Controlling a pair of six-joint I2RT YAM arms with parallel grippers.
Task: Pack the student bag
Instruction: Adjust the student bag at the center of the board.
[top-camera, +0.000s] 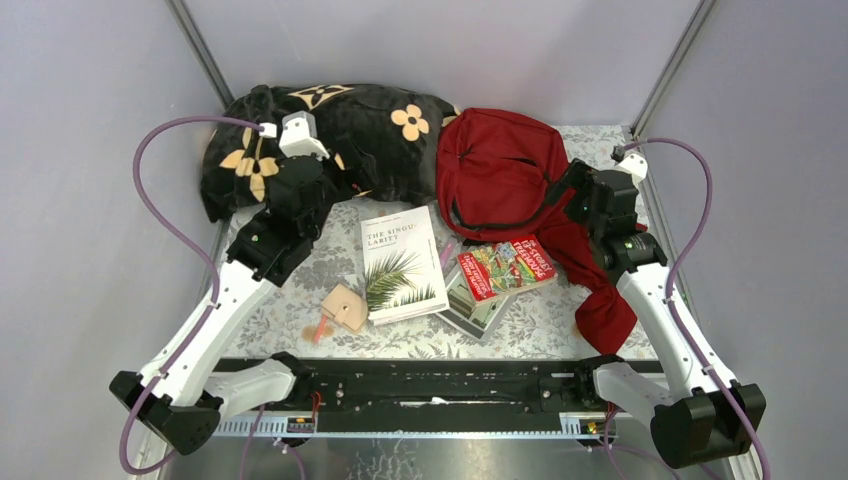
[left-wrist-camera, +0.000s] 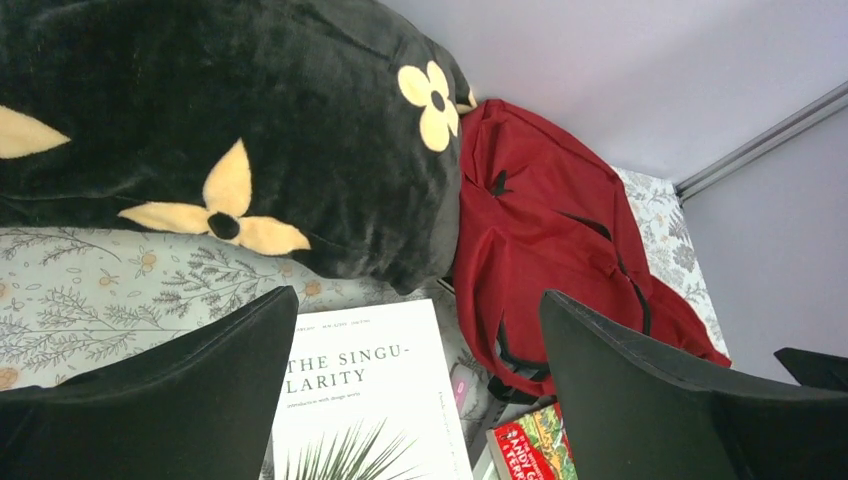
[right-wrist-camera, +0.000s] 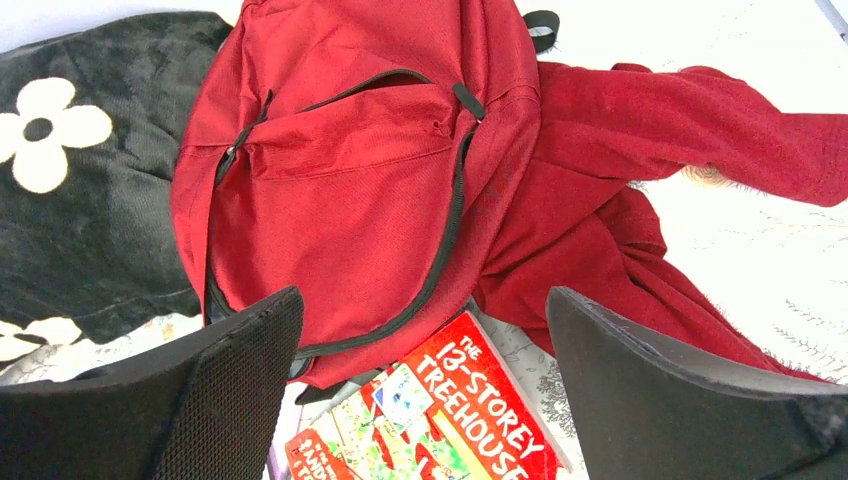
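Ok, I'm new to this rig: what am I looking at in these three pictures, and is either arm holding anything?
Two robot arms are bolted at the near edge of a table. The wide picture looks down from above and behind them. The other two come from a camera on each wrist, where the left gripper and right gripper show as black wedges at the bottom. Both are open and hold nothing. On the table lie a dark-red backpack, a black flowered blanket beside it, a limp red garment, a white book, a red Treehouse book and a small tan object.
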